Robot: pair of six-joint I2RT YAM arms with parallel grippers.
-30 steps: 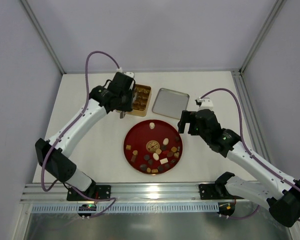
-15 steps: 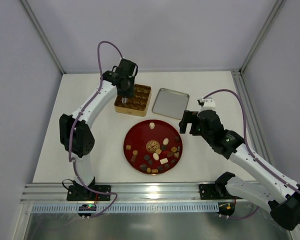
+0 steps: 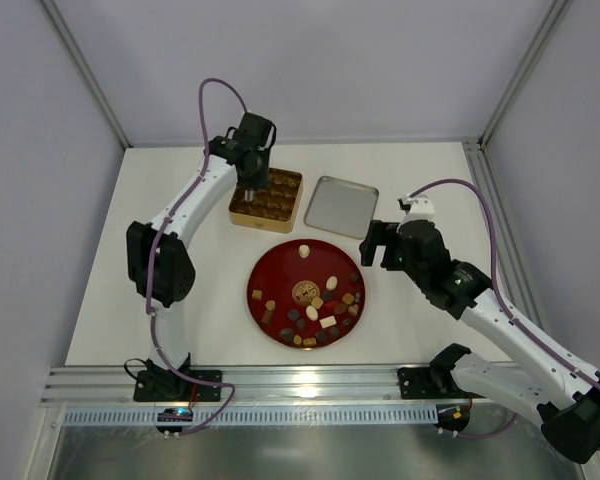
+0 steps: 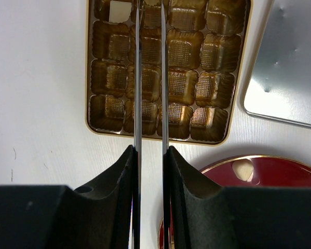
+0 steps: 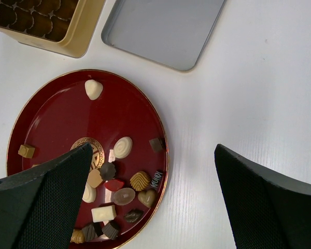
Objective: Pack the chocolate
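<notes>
My left gripper [image 4: 150,62] hangs over the gold tin [image 4: 212,85] with its blades nearly together, but the tips run out of frame, so I can't tell if they pinch anything. My right gripper [image 5: 153,148] is spread wide beside the red plate [image 5: 41,109]. The chocolate [image 5: 119,181], dark, caramel and cream bites, clusters on the plate's near half and points every way, with one cream piece [image 5: 93,89] apart toward the tin, and the upturned grey lid [image 5: 160,26] beside it.
</notes>
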